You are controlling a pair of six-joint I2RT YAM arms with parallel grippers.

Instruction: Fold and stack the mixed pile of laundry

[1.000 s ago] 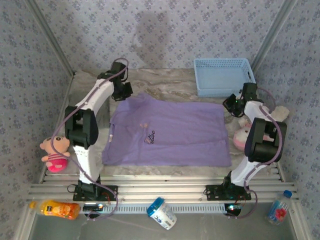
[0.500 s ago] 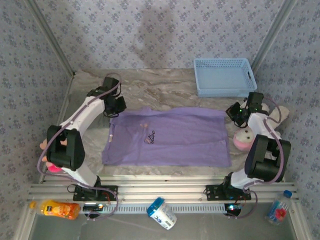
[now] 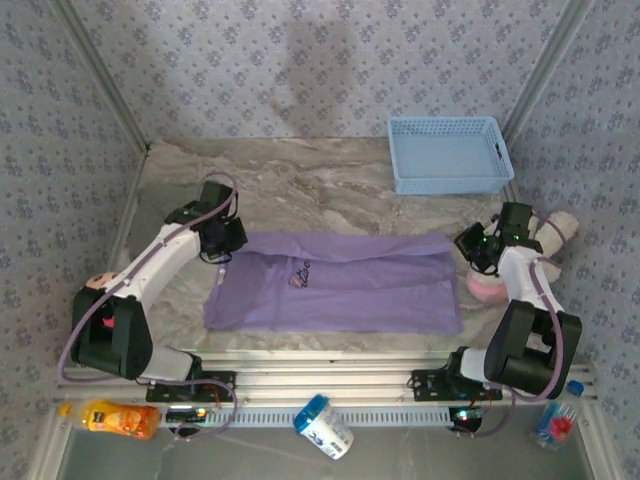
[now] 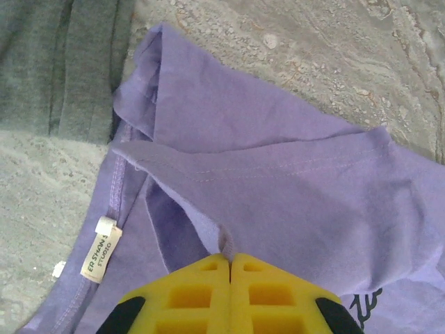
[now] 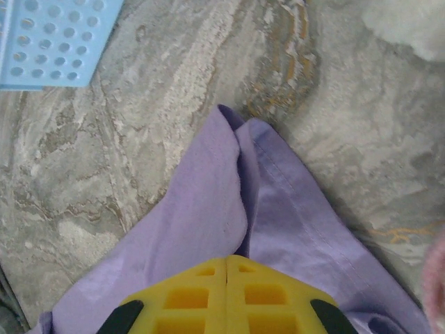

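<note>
Top external showed lavender T-shirt mid-fold — left gripper, right gripper clamped shut on its edge; gray garment not yet stacked.

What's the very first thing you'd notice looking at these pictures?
The big purple T-shirt spread across the middle of the marble table catches the eye first, with its far edge folded over. Two yellow claws are pinched shut on its far corners, the left claw on the left side and the right claw on the right. A light blue basket sits in the far right corner.
</note>
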